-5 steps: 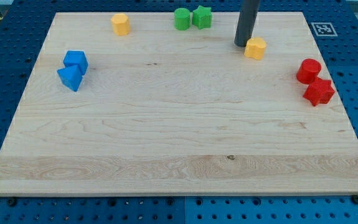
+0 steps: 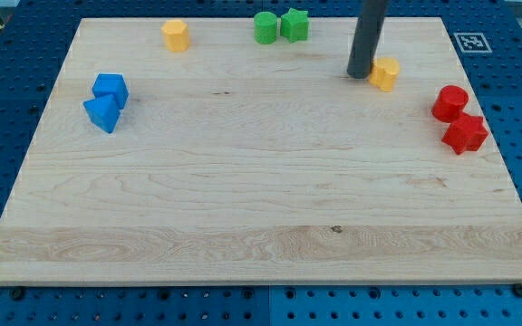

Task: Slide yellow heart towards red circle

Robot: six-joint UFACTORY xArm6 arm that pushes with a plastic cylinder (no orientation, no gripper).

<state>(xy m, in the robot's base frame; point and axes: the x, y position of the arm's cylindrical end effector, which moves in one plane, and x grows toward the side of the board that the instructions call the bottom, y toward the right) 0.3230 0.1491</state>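
Observation:
The yellow heart [image 2: 386,73] lies on the wooden board [image 2: 243,208] at the upper right. My tip [image 2: 360,74] stands right against its left side, touching it. The red circle [image 2: 449,103] sits further to the right and a little lower, with bare board between it and the heart. A red star-like block [image 2: 465,133] lies just below the red circle, touching it.
A second yellow block [image 2: 176,35] sits at the top left. A green circle [image 2: 265,27] and a green star-like block [image 2: 294,24] sit at the top centre. Two blue blocks [image 2: 111,90] [image 2: 102,113] lie together at the left. A marker tag [image 2: 472,42] is in the top right corner.
My tip has moved to the right and slightly down. The yellow heart has slid right, closer to the red circle. The other blocks have not moved.

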